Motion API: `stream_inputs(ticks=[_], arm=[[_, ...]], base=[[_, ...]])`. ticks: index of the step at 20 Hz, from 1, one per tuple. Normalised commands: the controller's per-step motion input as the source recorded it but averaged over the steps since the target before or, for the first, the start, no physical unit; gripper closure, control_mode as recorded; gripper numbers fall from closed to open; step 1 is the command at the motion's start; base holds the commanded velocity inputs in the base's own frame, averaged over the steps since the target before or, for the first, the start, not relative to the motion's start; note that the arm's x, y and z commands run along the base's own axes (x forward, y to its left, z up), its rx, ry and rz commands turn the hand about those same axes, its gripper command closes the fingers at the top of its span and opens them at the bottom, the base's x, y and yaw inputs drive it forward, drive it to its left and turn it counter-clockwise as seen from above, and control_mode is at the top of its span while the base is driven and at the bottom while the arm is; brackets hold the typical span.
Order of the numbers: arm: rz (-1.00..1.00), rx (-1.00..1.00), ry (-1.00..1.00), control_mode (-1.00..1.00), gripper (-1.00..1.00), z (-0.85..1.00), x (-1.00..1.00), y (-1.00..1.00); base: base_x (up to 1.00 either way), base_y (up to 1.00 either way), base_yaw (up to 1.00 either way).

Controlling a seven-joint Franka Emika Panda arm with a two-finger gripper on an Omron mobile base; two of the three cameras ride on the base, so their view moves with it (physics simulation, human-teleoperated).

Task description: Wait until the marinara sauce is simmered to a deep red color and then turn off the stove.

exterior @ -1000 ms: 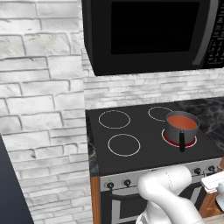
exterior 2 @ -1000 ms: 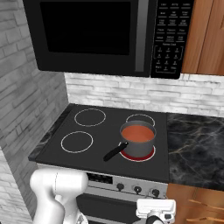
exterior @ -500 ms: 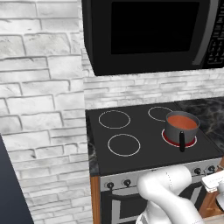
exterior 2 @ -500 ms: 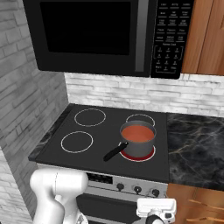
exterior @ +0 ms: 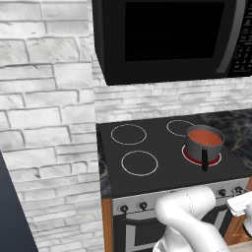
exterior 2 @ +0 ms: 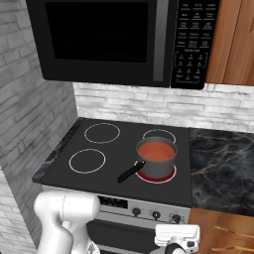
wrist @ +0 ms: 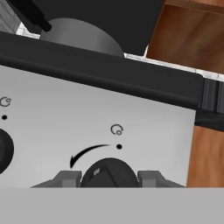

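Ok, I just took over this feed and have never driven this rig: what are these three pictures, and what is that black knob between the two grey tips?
You are watching a white robot arm on a drivable base, facing a stove. Two cameras ride behind it, one to its left and one to its right, looking down over the cooktop. A small grey pot of orange-red marinara sauce sits on the front right burner, which glows red; its black handle points toward the robot. A black microwave hangs above. The third camera sits on the hand, close to the silver front panel. The gripper is open, one fingertip either side of a black knob. I cannot tell whether they touch it.
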Motion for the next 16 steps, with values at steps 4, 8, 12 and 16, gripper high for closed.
stream_inputs(ticks=[4, 8, 12, 16], arm=[[0.0, 0.0, 0.0, -1.0, 1.0, 0.0, 0.0, 0.0], [0.0, 0.0, 0.0, -1.0, 1.0, 0.0, 0.0, 0.0], [0.0, 0.0, 0.0, -1.0, 1.0, 0.0, 0.0, 0.0], [0.0, 0.0, 0.0, -1.0, 1.0, 0.0, 0.0, 0.0]], base=[[0.0, 0.0, 0.0], [0.0, 0.0, 0.0], [0.0, 0.0, 0.0], [0.0, 0.0, 0.0]])
